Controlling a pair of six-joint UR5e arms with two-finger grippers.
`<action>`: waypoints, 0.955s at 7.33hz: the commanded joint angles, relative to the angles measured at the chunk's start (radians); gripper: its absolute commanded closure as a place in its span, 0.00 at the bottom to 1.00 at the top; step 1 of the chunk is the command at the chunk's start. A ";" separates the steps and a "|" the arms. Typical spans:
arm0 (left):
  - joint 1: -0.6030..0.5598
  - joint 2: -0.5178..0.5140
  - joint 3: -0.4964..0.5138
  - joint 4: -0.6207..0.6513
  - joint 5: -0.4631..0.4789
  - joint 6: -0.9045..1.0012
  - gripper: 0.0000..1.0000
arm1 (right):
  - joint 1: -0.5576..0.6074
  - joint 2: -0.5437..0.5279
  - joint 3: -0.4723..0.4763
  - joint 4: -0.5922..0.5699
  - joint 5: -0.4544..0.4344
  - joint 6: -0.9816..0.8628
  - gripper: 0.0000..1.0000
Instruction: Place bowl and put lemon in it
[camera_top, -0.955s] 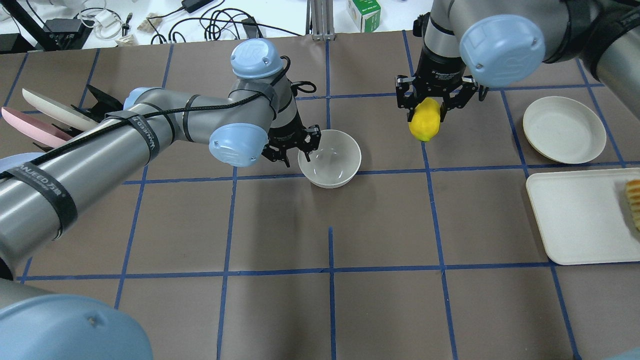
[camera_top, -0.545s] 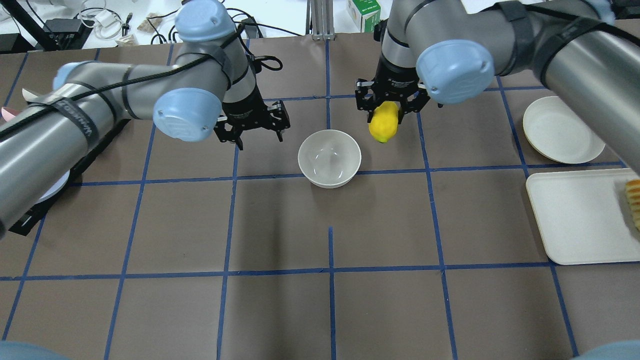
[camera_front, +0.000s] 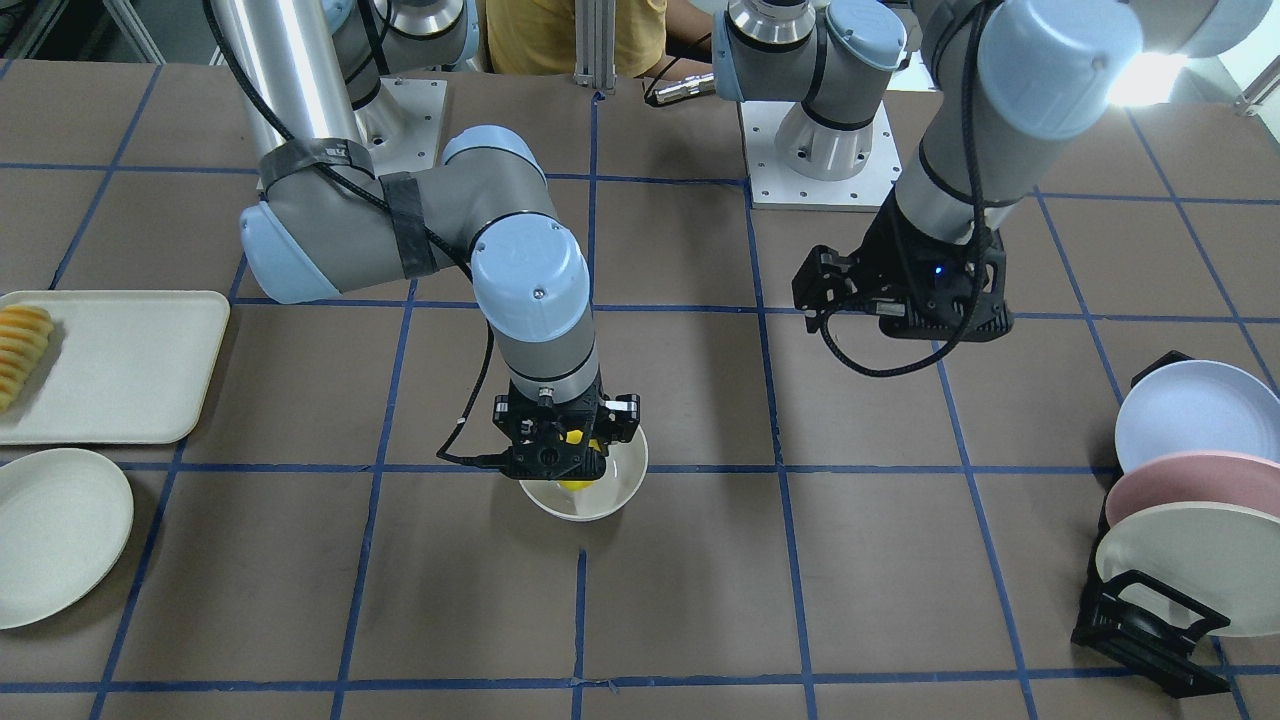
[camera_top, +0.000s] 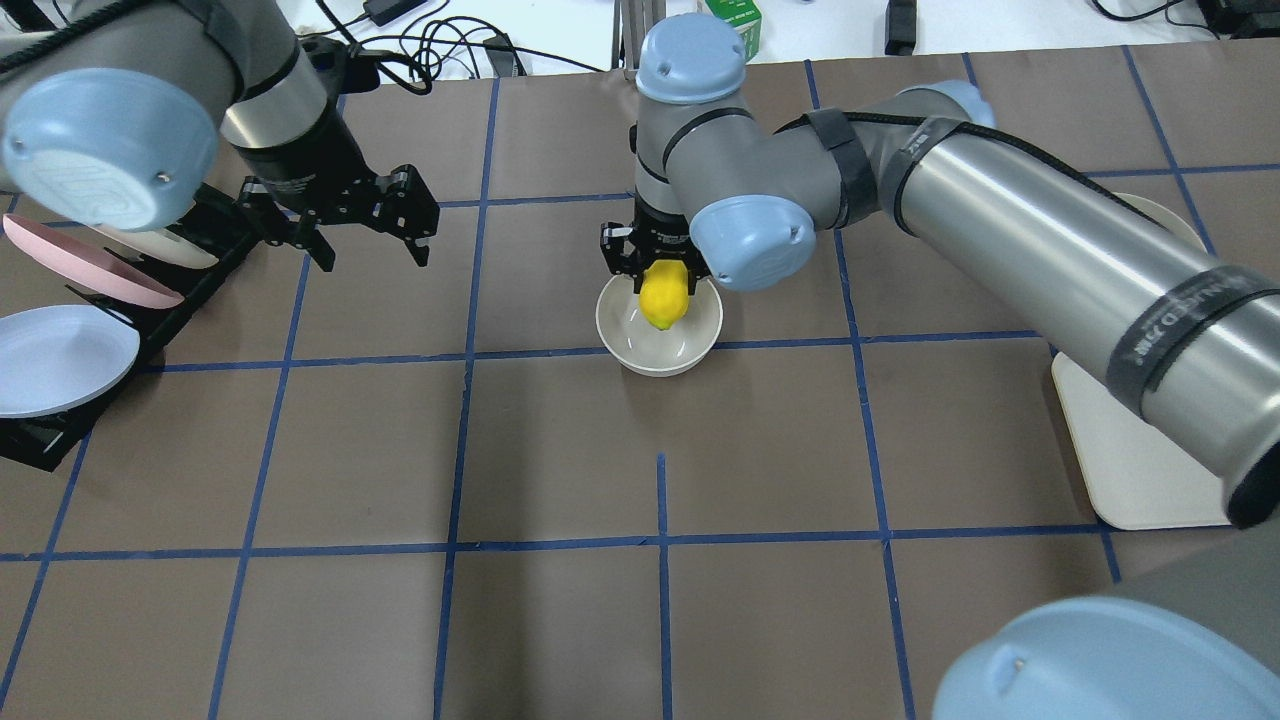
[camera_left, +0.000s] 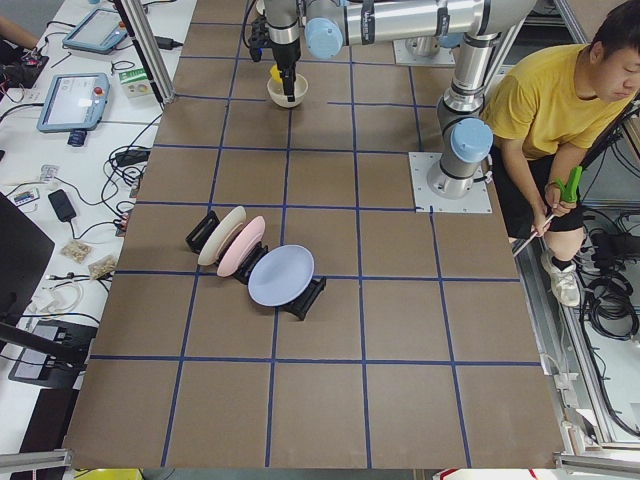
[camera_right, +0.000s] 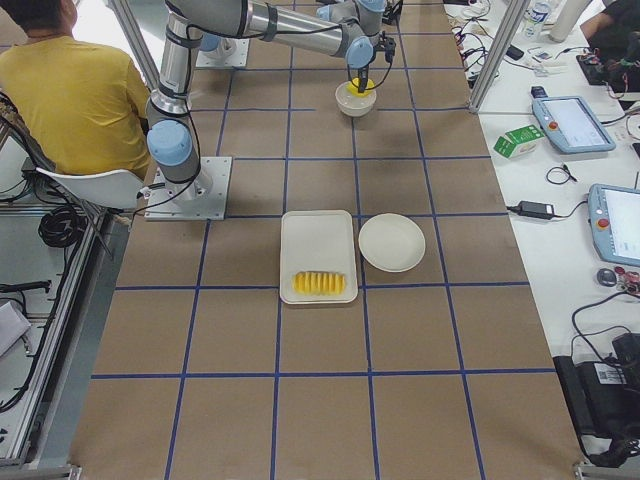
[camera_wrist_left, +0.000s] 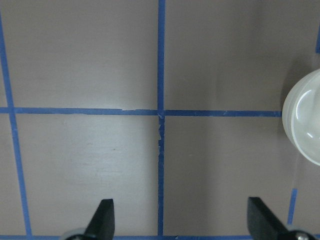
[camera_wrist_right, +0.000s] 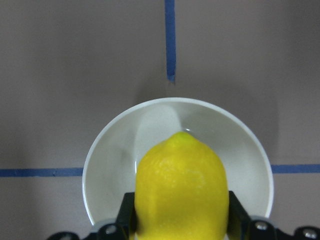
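Right gripper (camera_top: 660, 274) clamps lemon (camera_wrist_right: 182, 185) just over the mid-table bowl (camera_top: 655, 366), left gripper (camera_top: 372, 254) gapes empty well left; I'd centre it, lower, then release gently.

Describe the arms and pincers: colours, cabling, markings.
Both arms are silver-grey tubes with pale blue joint caps. The right arm wears black straps pinning a black cable; one strap has white lettering. The left arm has a black cable looping off its wrist. The left pincer and right pincer are black, two-fingered.
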 joint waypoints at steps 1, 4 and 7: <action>0.013 0.070 0.012 -0.035 0.000 0.026 0.00 | 0.011 0.018 0.062 -0.019 0.001 0.004 0.87; -0.028 0.050 0.079 -0.096 0.003 0.012 0.00 | 0.011 0.050 0.079 -0.117 0.001 0.006 0.36; -0.025 0.069 0.085 -0.118 0.004 0.012 0.00 | 0.010 -0.002 0.065 -0.125 -0.010 0.008 0.00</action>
